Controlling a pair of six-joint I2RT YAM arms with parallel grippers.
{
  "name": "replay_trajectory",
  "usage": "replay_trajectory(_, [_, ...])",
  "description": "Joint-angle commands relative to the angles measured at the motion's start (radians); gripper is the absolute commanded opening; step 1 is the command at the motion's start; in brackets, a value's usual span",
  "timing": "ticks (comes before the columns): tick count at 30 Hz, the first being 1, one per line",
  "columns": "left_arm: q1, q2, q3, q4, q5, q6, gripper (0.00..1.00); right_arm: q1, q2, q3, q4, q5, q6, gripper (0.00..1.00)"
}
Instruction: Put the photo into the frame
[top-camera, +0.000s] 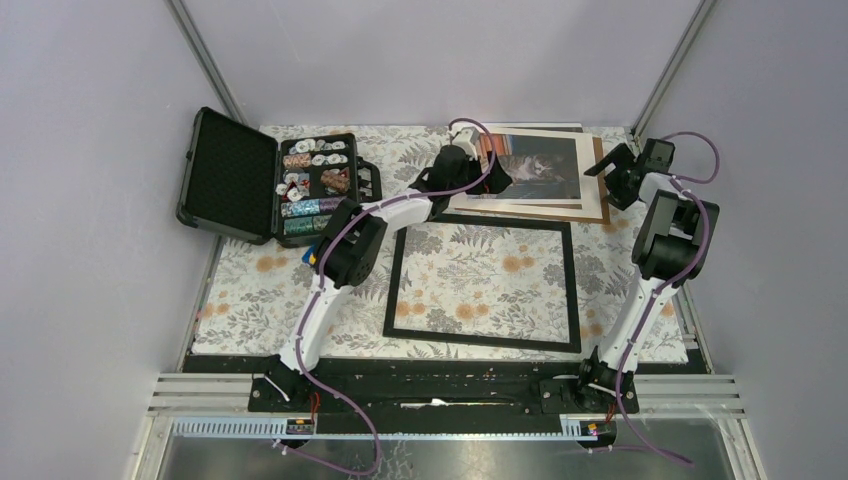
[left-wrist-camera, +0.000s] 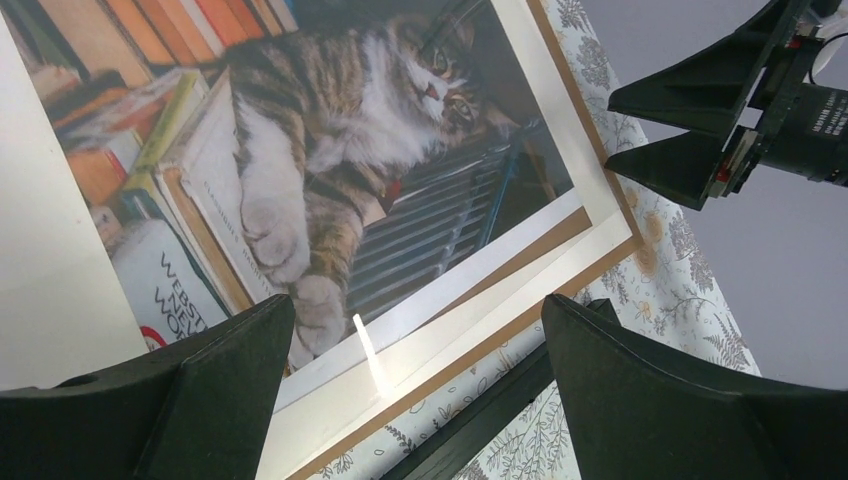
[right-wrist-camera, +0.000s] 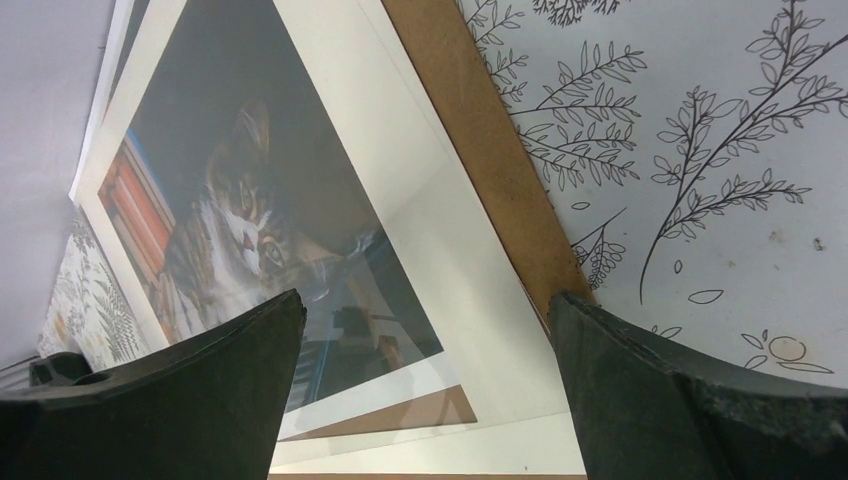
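Observation:
The photo (top-camera: 536, 165) of a tabby cat with books lies at the back of the table in a stack with a cream mat (top-camera: 590, 190) and a brown backing board (top-camera: 603, 205). The black frame (top-camera: 484, 338) lies empty in the middle, the patterned cloth showing through it. My left gripper (top-camera: 478, 160) is open and empty, above the photo's near left part; the photo (left-wrist-camera: 330, 150) fills its wrist view. My right gripper (top-camera: 612, 165) is open and empty at the stack's right edge, over the photo (right-wrist-camera: 250, 230) and the board (right-wrist-camera: 480, 150).
An open black case (top-camera: 232, 175) with foam lining and several rows of small items stands at the back left. Grey walls close in the table on three sides. A flowered cloth (top-camera: 260, 290) covers the table.

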Motion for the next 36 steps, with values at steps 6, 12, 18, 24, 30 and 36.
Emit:
replay_trajectory(6, [-0.002, 0.057, 0.025, 0.017, -0.013, -0.131, 0.99, 0.006, -0.061, -0.018, -0.081, 0.038, -0.098, 0.99])
replay_trajectory(12, [0.010, 0.071, 0.008, 0.009, -0.013, -0.200, 0.99, 0.006, -0.112, -0.101, -0.083, 0.045, -0.118, 0.98])
replay_trajectory(18, [0.022, 0.086, 0.008, 0.007, 0.007, -0.240, 0.99, 0.010, -0.133, -0.155, -0.085, 0.055, -0.133, 0.95])
replay_trajectory(24, [0.027, 0.090, 0.006, 0.006, 0.015, -0.251, 0.99, 0.012, -0.137, -0.159, -0.066, 0.001, -0.112, 0.94])
replay_trajectory(30, [0.030, 0.094, 0.005, 0.008, 0.025, -0.261, 0.99, 0.011, -0.163, -0.191, 0.017, -0.075, -0.047, 0.94])
replay_trajectory(36, [0.029, 0.082, 0.001, 0.000, 0.007, -0.236, 0.99, 0.010, -0.213, -0.238, 0.135, -0.085, 0.021, 0.95])
